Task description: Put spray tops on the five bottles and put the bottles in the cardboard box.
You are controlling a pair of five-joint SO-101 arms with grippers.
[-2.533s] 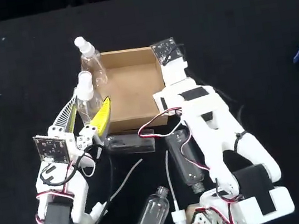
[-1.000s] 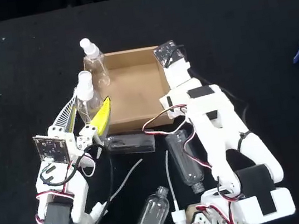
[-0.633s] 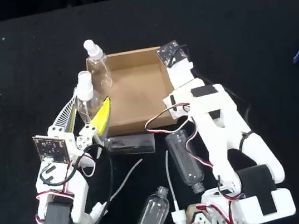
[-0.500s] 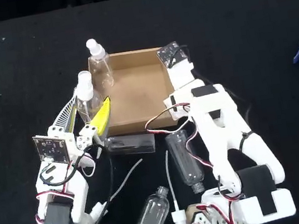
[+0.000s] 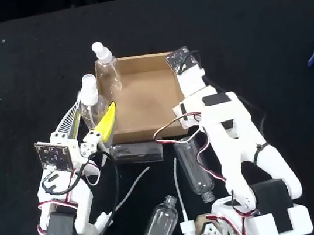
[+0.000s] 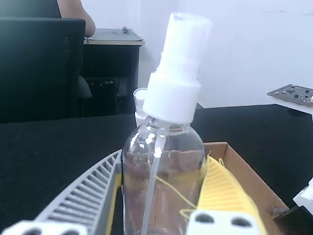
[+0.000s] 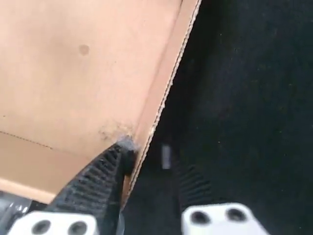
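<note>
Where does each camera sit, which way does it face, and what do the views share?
High view: fixed above the table, looking down; left arm and right arm reach from the bottom edge toward the box.
Left wrist view: on the left arm, looking along the left gripper at the capped bottle it clamps.
Right wrist view: on the right arm, looking down past the right gripper, open astride the box's wall.
Shared: box in all three; bottle in high and left wrist.
</note>
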